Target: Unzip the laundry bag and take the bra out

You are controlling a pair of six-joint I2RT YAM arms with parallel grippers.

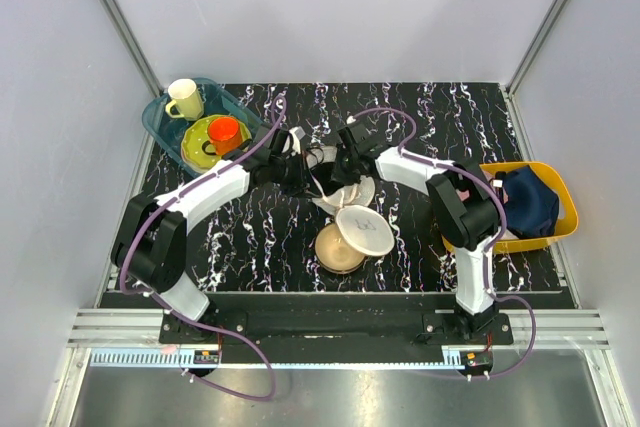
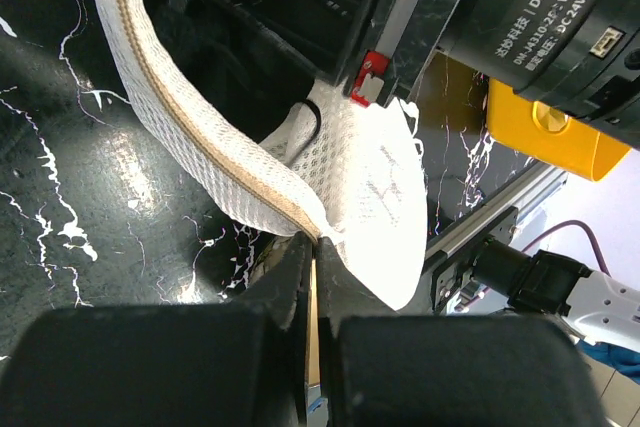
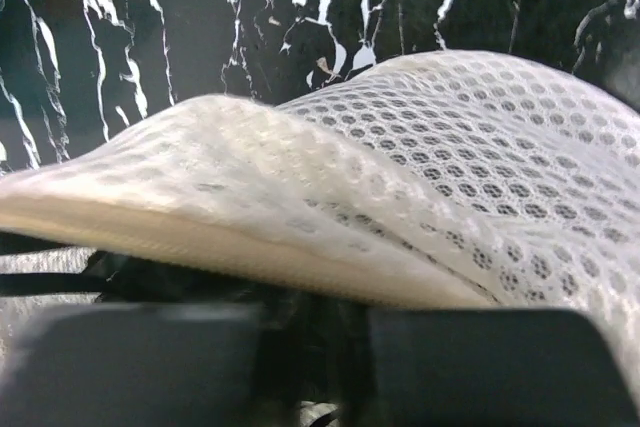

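Observation:
The cream-white mesh laundry bag (image 1: 345, 197) lies at the table's middle, its round lid (image 1: 366, 230) folded out toward the near side. My left gripper (image 1: 303, 159) is at the bag's left. In the left wrist view the left gripper (image 2: 316, 243) is shut on the bag's zip edge where the rim (image 2: 170, 97) meets the lid (image 2: 385, 197). My right gripper (image 1: 338, 169) comes in from the right. In its own view the mesh bag (image 3: 450, 177) spans the middle of the frame, and the right gripper (image 3: 320, 317) sits under the zip edge in dark blur. The black bra shows in the bag's opening.
A round bronze bowl (image 1: 335, 252) sits just in front of the bag, partly under the lid. A teal tray (image 1: 160, 117) at the back left holds a cream mug (image 1: 183, 99) and an orange cup (image 1: 225, 132). A yellow bin (image 1: 555, 232) on the right holds a dark blue cloth (image 1: 530, 202).

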